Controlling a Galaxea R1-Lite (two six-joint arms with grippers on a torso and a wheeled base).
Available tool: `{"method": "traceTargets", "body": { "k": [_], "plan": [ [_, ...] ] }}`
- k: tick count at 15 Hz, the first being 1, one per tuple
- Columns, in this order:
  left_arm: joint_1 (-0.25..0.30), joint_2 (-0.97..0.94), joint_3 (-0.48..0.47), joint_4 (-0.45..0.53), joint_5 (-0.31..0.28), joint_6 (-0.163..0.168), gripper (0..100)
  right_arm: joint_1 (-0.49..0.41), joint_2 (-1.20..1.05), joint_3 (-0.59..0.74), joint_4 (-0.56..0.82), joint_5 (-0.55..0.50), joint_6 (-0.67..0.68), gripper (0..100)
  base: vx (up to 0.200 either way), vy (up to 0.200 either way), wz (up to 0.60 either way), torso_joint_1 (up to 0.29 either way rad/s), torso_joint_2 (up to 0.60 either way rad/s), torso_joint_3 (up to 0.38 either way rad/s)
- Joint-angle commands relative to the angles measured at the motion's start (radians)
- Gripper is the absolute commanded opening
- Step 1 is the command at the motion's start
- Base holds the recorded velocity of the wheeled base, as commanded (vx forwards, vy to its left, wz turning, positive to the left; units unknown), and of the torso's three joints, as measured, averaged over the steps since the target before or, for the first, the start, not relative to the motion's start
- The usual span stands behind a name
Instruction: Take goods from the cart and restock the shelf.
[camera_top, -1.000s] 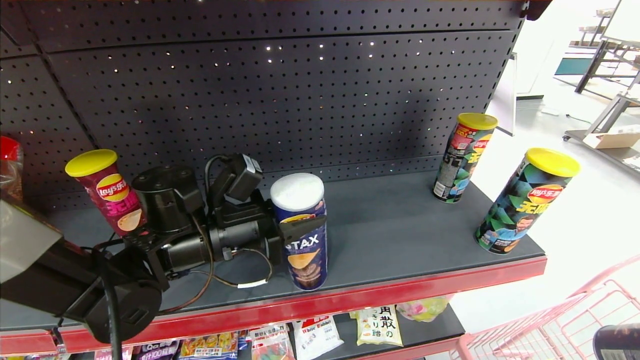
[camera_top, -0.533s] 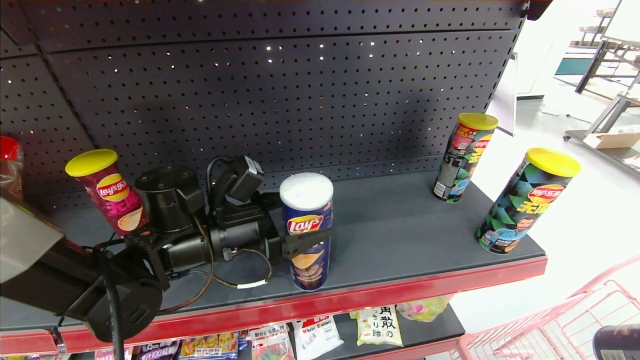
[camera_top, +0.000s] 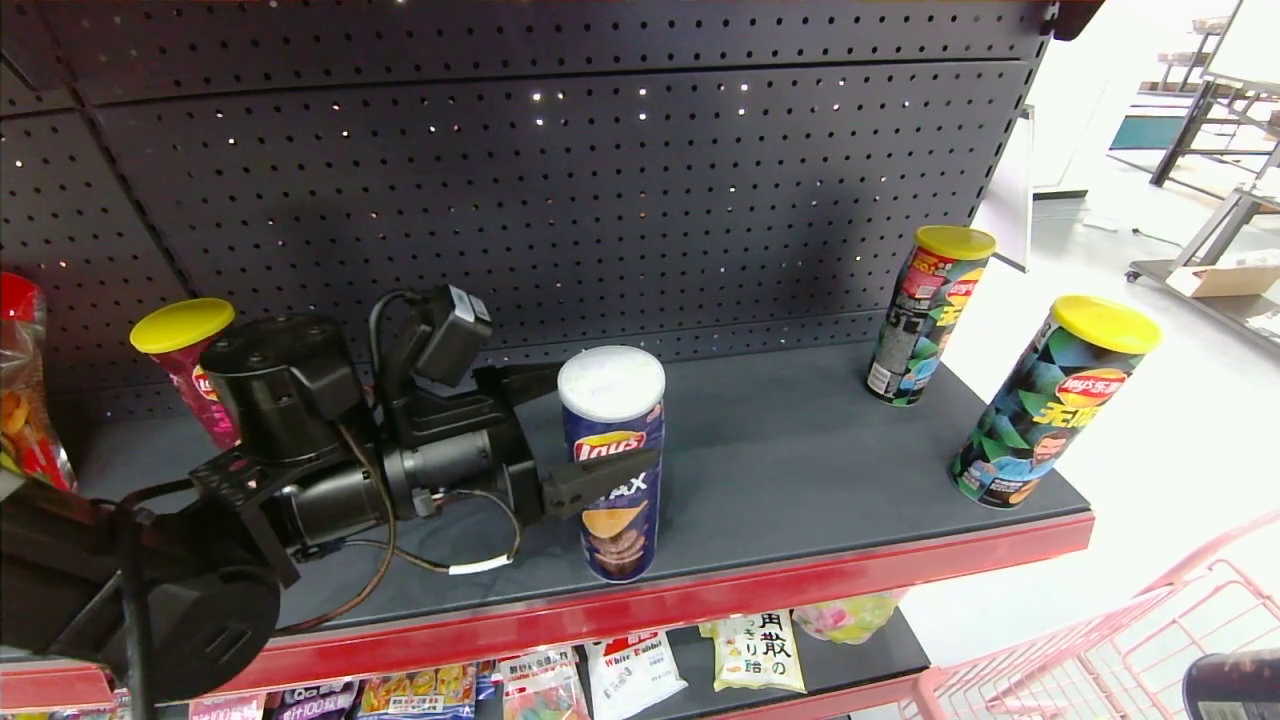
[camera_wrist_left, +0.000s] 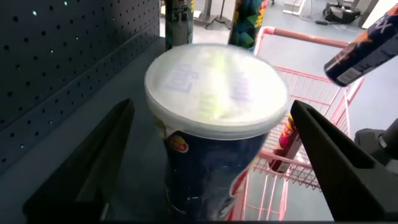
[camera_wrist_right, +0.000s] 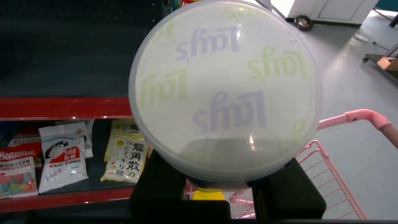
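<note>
Head view: the shelf (camera_top: 780, 470) deck is closed off by the pegboard (camera_top: 600, 200) at the back and a red lip along the front. Its right end is open to the aisle. The blue can (camera_top: 612, 470) is stood upright at centre frame, near the lip. The left gripper (camera_top: 600, 425) is spread wide around it, with one finger crossing the label. A wide bare stretch of deck is left to the right of it. A pink can (camera_top: 190, 355) is seen at far left behind the arm, and two green cans (camera_top: 930, 315) are parked at the right end. The cart (camera_top: 1120, 640) is seen at lower right, with a second can (camera_top: 1230, 685) at the corner. A light floor is seen beyond.

Left wrist view: gaps are seen between the can and both fingers (camera_wrist_left: 93, 168). The second can is seen tilted at upper right, above the cart.

Right wrist view: the second can's lid is seen close up, and the can is clamped in the right gripper (camera_wrist_right: 227, 193). Snack bags (camera_wrist_right: 127, 152) on the lower shelf are seen at lower left, and the cart handle at right.
</note>
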Motion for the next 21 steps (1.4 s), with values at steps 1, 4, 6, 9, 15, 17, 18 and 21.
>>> {"method": "traceTargets", "body": {
  "k": [1,4,6,9,15,17,18,21],
  "plan": [
    [0.008,-0.082,0.041,0.003,-0.001,-0.009,100,0.000,0.006,-0.002,0.000,0.000,0.000,0,0.000,0.000,0.00,0.000,0.00,0.000],
    [0.009,-0.132,0.091,0.002,-0.001,-0.010,100,0.000,0.008,-0.002,0.000,0.000,-0.002,0,0.000,0.000,0.00,0.000,0.00,0.000],
    [0.029,-0.221,0.155,0.000,0.003,-0.058,100,0.000,0.009,0.001,0.000,0.003,-0.002,0,0.000,0.000,0.00,0.000,0.00,0.000],
    [0.118,-0.344,0.230,0.009,0.028,-0.088,100,0.000,0.051,-0.030,0.001,0.000,-0.005,0,0.000,0.000,0.00,0.000,0.00,0.000],
    [0.186,-0.842,0.163,0.723,0.390,-0.084,100,0.016,0.291,-0.137,0.004,0.063,-0.012,0,0.000,0.000,0.00,0.000,0.00,0.000],
    [0.186,-1.010,0.052,1.128,0.562,-0.052,100,0.022,0.298,-0.144,0.019,0.101,-0.011,0,0.000,0.000,0.00,0.000,0.00,0.000],
    [0.186,-1.083,0.018,1.293,0.649,-0.012,100,0.039,0.293,-0.157,0.107,0.157,-0.012,0,0.000,0.000,0.00,0.000,0.00,0.000],
    [0.184,-1.218,0.045,1.445,0.697,0.010,100,0.080,0.314,-0.191,0.177,0.209,-0.014,0,0.000,0.000,0.00,0.000,0.00,0.000]
  ]
}}
